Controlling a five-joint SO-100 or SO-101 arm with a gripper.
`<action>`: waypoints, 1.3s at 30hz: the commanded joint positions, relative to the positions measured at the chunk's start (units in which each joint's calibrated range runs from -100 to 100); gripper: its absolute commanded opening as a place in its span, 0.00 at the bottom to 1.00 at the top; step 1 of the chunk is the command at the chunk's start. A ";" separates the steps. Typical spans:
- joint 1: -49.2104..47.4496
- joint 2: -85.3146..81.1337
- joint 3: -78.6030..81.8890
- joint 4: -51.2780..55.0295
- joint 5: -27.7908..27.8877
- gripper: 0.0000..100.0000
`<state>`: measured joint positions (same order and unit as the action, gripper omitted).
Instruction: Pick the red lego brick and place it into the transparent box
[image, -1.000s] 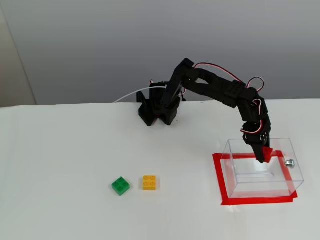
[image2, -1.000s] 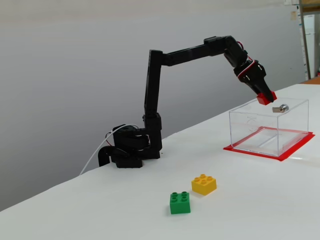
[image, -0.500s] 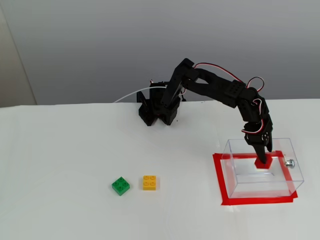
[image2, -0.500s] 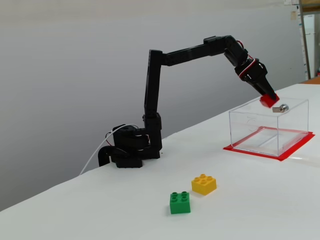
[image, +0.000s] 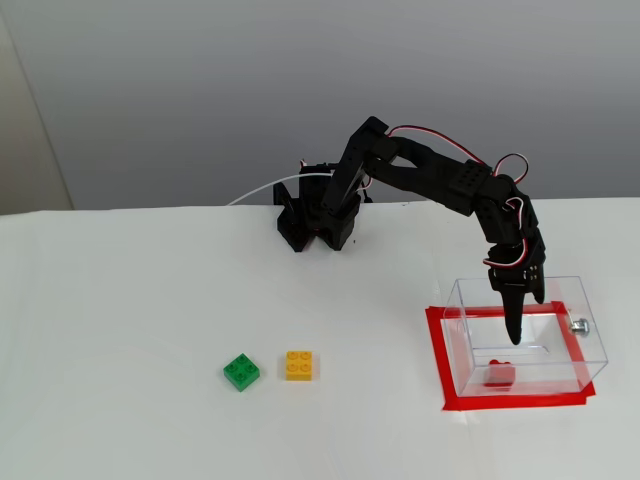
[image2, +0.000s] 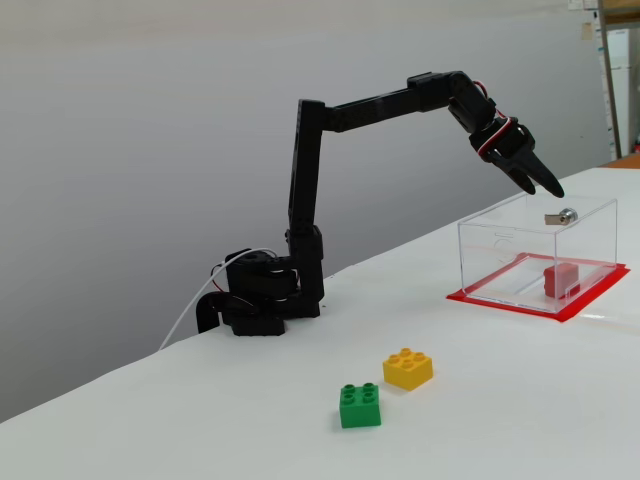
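Transparent box (image: 525, 335) sits near the desk's (image: 120, 300) right edge, top open; its clear walls block entry from the sides, and a silver knob (image: 579, 325) sticks out of the right wall. Gripper (image2: 540, 184) hangs above the opening, jaws apart, clear of the rim. Red lego brick (image: 500, 374) lies on the box floor by the front wall. Green brick (image: 241, 371) and yellow brick (image: 299, 365) sit just beside each other toward the front edge; open desk lies between them and the box. Arm base (image: 315, 215) stands at the back edge.

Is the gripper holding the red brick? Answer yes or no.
No: the red lego brick lies on the transparent box floor, below the open gripper.
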<state>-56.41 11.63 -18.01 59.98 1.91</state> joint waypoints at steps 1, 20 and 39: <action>0.48 -1.32 -2.52 -0.63 -0.13 0.41; 0.77 -3.69 -2.52 -0.63 -0.08 0.02; 15.93 -26.27 -1.61 0.16 -0.08 0.02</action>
<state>-42.84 -8.67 -18.01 60.07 2.05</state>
